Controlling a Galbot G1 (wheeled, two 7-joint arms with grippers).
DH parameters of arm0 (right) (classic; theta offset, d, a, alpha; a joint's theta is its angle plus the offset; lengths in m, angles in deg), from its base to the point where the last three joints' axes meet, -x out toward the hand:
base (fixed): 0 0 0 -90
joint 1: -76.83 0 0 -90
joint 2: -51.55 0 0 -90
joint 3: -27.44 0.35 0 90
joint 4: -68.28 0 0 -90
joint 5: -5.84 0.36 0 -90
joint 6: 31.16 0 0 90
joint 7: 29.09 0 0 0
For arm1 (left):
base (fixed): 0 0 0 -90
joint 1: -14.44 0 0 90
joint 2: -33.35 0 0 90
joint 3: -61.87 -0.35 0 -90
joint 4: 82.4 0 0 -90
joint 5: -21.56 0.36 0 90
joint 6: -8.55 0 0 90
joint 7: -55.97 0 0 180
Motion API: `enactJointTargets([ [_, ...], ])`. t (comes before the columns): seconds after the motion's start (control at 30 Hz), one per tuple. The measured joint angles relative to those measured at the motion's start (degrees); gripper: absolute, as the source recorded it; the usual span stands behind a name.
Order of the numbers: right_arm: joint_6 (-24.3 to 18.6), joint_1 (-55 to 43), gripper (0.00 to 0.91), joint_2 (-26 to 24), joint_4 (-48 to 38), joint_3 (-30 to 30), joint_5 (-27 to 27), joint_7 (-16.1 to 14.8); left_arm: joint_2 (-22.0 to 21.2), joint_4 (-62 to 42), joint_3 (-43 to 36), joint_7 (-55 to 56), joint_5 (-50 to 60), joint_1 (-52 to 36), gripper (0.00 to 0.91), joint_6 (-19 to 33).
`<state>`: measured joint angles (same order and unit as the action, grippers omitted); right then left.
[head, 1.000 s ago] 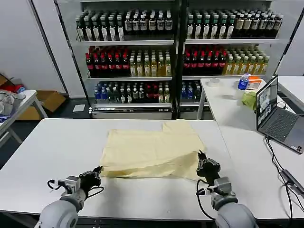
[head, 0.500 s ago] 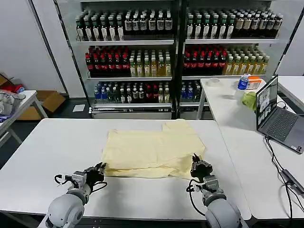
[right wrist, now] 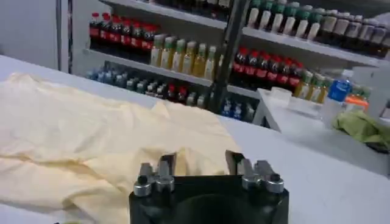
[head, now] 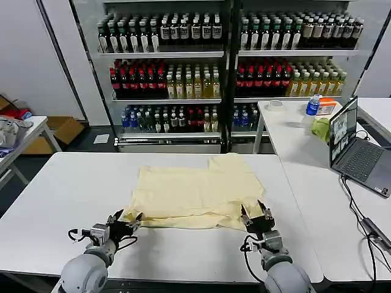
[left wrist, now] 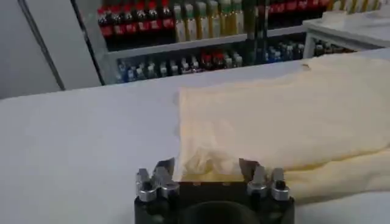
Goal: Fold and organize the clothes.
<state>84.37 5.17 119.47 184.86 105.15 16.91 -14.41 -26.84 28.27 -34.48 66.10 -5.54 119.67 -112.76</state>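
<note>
Both pincers sit low at the near edge of a white worktop (head: 61,195), one at each near corner of a pale yellow T-shirt (head: 198,195). On the left side, the left pincer (head: 127,220) has its fingers spread apart, and the shirt's near left corner lies in the gap between them, with no grip closed on it. In the left wrist view the same pincer (left wrist: 207,172) shows its two fingers (left wrist: 163,173) apart with bunched cream fabric of the shirt (left wrist: 280,122) between them. To the right, the right pincer (head: 256,215) is also spread apart at the shirt's near right corner, where the cloth is folded over itself. Its own wrist view shows that pincer (right wrist: 201,165) apart, with the shirt (right wrist: 91,134) lying just beyond its tips. The T-shirt lies flat in the middle of the worktop, partly folded, with one sleeve reaching toward the far right.
</note>
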Motion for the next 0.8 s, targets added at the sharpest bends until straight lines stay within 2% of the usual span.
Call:
enactJointTargets([
  [0.37,2.2,2.7,0.907,1.2,-0.2,3.5,6.2,2.2,-0.1,-2.0,0.2,0.8,-3.2,-0.5,0.907,-0.5],
  [0.4,2.5,2.7,0.907,1.4,-0.3,3.6,7.0,2.4,-0.1,-2.2,0.1,0.9,-3.4,-0.7,0.816,-0.5],
  [0.47,2.9,2.8,0.907,1.5,-0.6,3.7,8.2,2.7,-0.1,-2.7,0.0,1.0,-4.0,-1.0,0.534,-0.5],
  [0.5,3.0,2.8,0.907,1.6,-0.8,3.8,8.9,2.8,-0.1,-2.8,0.0,1.0,-4.2,-1.2,0.262,-0.5],
  [0.53,3.1,2.9,0.605,1.7,-0.9,3.8,9.4,2.8,0.0,-2.9,0.0,1.0,-4.5,-1.3,0.091,-0.5],
  [0.57,3.2,2.9,0.433,1.8,-1.1,3.8,9.9,2.9,0.0,-3.0,-0.1,1.0,-4.7,-1.4,0.04,-0.4],
  [0.6,3.3,2.9,0.071,1.9,-1.2,3.7,10.4,3.0,0.0,-3.0,-0.1,1.0,-4.8,-1.4,0.01,-0.3],
  [0.67,3.3,2.9,0.0,2.0,-1.5,3.6,11.1,3.1,0.1,-3.1,-0.2,0.9,-5.1,-1.5,0.01,-0.1],
  [0.8,3.2,2.8,0.0,2.3,-2.1,3.3,12.0,3.1,0.0,-3.2,-0.3,0.8,-5.4,-1.7,0.01,0.1],
])
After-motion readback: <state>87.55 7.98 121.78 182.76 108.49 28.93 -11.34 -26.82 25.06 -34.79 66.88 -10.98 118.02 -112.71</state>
